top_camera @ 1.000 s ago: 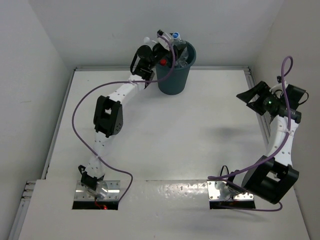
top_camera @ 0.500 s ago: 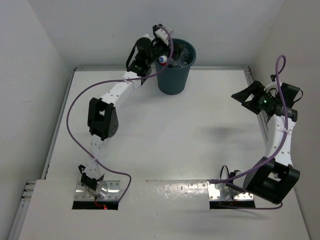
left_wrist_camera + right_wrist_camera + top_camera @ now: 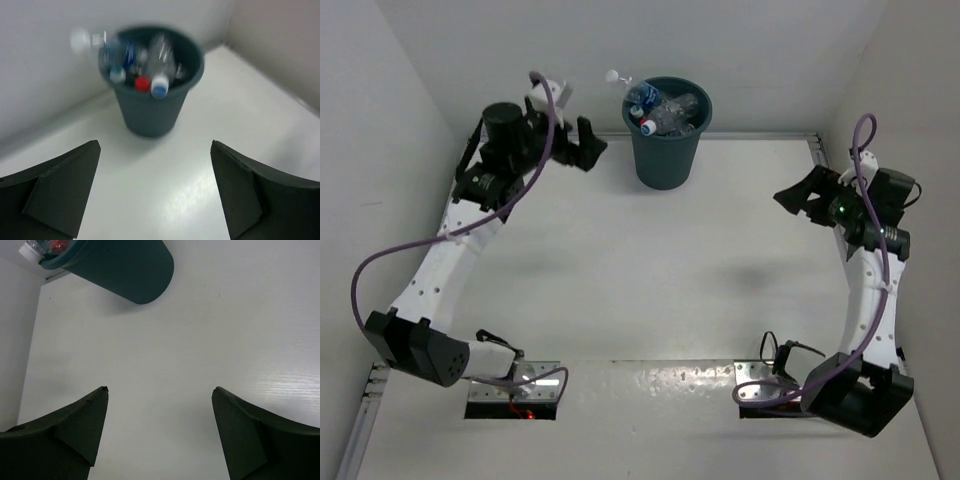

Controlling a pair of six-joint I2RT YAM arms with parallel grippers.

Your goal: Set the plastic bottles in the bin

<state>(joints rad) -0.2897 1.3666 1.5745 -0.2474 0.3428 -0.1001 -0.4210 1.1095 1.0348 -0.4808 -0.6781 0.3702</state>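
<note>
Bin (image 3: 668,140): at 12 o'clock on the table (image 3: 620,270), with the plastic bottles (image 3: 665,112) inside.
Left gripper (image 3: 585,150): fingers wide apart, holding nothing; the bin is near, at its 3 o'clock.
Right gripper (image 3: 796,198): fingers wide apart, holding nothing; the bin is far off, at its 10 o'clock.
Left wrist view: looks into the bin and shows a red cap (image 3: 142,83); the right wrist view mostly sees the bare table.

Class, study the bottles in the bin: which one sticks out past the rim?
The white-capped bottle, leaning over the rim of the bin at the left in the top view. Its cap hangs outside, while the other bottles lie inside.
</note>
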